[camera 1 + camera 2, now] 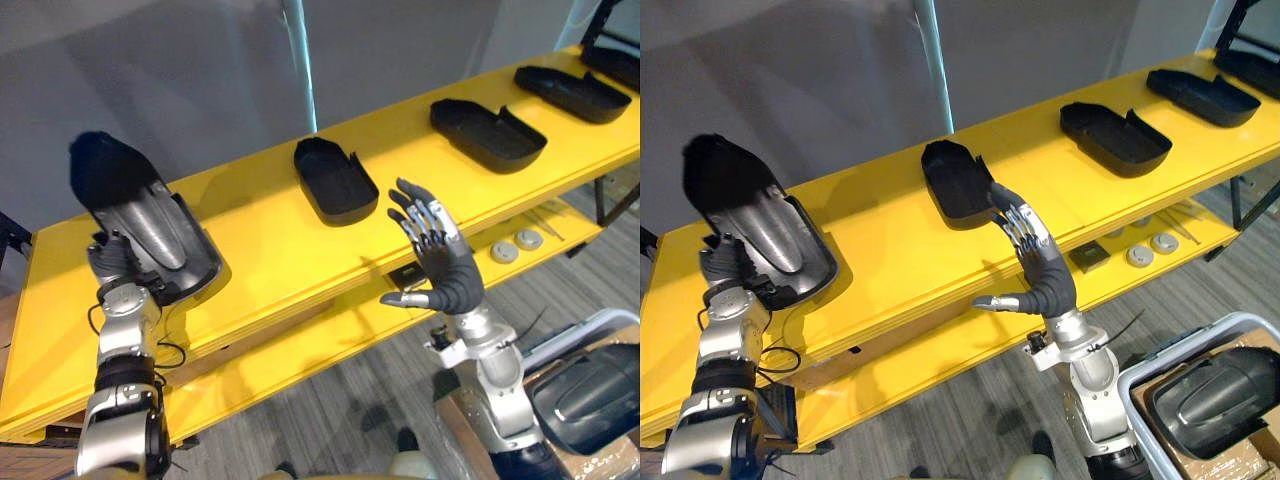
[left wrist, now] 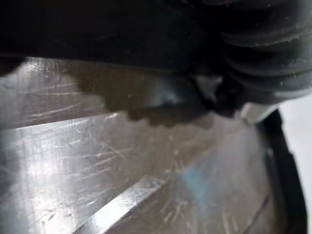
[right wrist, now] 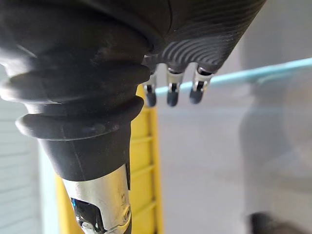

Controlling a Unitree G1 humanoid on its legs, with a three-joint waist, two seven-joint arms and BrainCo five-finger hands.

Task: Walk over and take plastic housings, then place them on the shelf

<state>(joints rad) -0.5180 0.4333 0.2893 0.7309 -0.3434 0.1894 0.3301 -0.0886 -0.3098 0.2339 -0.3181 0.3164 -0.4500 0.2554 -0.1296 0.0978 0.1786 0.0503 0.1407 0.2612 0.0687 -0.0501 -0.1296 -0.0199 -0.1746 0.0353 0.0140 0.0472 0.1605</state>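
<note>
Left robot hand (image 1: 112, 262) at the plastic housing (image 1: 150, 225), which sits tilted on the yellow shelf (image 1: 270, 250), grip I cannot tell; right robot hand (image 1: 455, 275) spread, empty; I'd lower it flat, clear of the neighbouring housing (image 1: 335, 180), before letting go.

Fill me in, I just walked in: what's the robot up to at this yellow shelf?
The left robot hand grips a black plastic housing, tilted up at the left end of the yellow shelf. The right robot hand is open and empty before the shelf. More housings lie spaced along it.
</note>
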